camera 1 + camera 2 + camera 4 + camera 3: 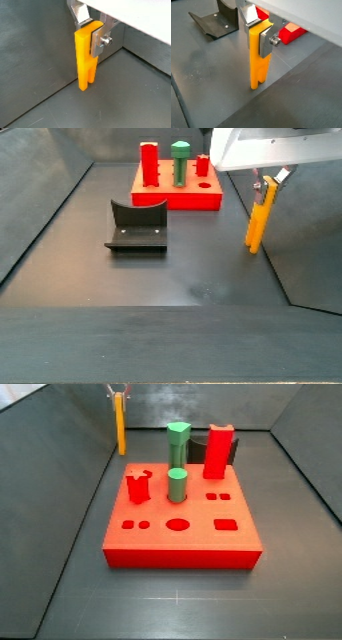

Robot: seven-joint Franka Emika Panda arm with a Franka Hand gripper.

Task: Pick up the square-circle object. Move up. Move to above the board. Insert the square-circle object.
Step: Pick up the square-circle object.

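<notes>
The square-circle object, a long thin yellow-orange bar (85, 60), hangs upright between my gripper's fingers in both wrist views (259, 57). My gripper (91, 34) is shut on its upper end, with a silver finger plate (263, 42) on each side. In both side views the bar (120, 426) (258, 218) stands near the tray's wall, apart from the board, with its lower end close to the grey floor. The board (187, 544) is a flat red block with shaped holes; it also shows in a side view (201, 200).
On the board stand two green pegs (178, 444) (177, 486), a tall red square post (219, 452) and a short red piece (138, 487). The dark fixture (136, 228) sits on the floor in front of the board. Grey tray walls (74, 444) rise around.
</notes>
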